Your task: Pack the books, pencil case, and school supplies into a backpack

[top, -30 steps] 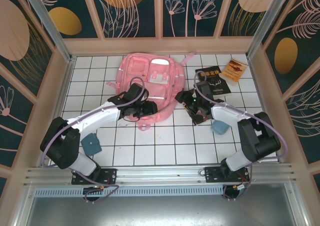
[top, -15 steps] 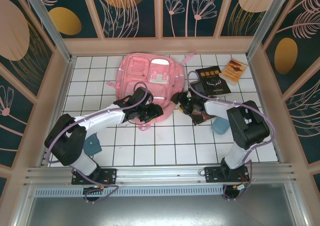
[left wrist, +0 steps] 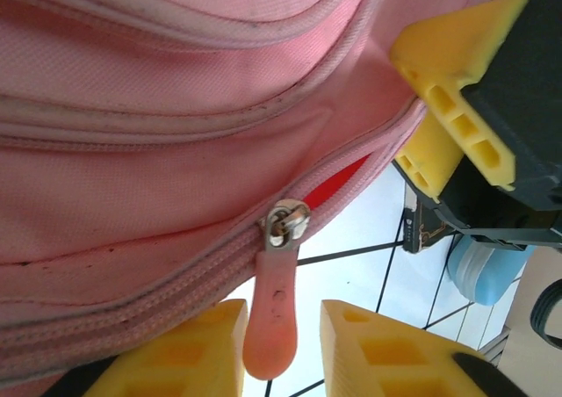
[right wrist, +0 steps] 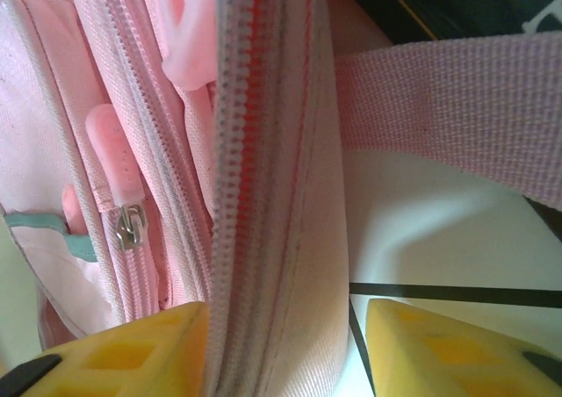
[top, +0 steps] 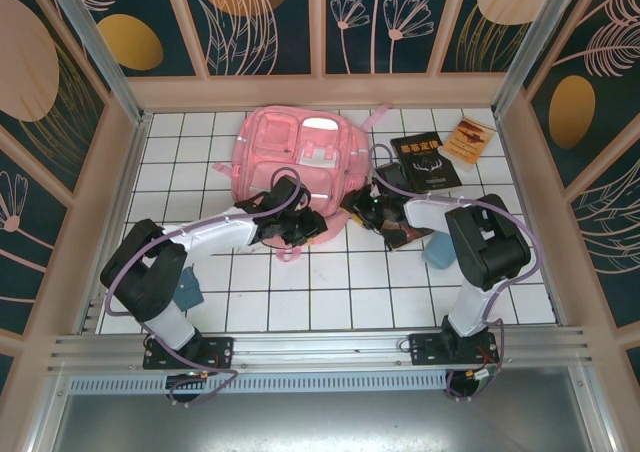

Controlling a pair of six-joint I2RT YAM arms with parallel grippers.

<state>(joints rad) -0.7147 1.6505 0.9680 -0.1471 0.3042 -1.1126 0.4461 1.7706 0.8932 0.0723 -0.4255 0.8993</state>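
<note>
**Item: backpack**, pink, lying flat on the white-tiled counter towards the far side, its top edge facing the arms. Main zip parted only a little; red lining shows in the gap.

**Left hand**: narrow, one yellow finger on each side of the pink zip pull, which hangs from the metal slider. One finger touches the pull and a sliver of gap shows at the other, so it is not yet pinched. Likely purpose: to take the pull and run the zip open.

**Right hand**: moderately wide, straddling the zipped seam without clamping it. Likely purpose: to hold the edge steady against the other hand's tug.

**Contents awaiting packing, all outside the bag**
- black book, just right of the backpack
- orange booklet, beyond it by the right wall
- brownish book, partly under the right arm
- teal pouch, near the left arm's base
- pale blue pouch, beside the right arm
- which pouch is the pencil case cannot be told

**Obstructions**
- the two hands crowd each other at the same short stretch of seam
- a pink strap crosses just beside the right hand
- judged too small an opening for any book as yet
</note>
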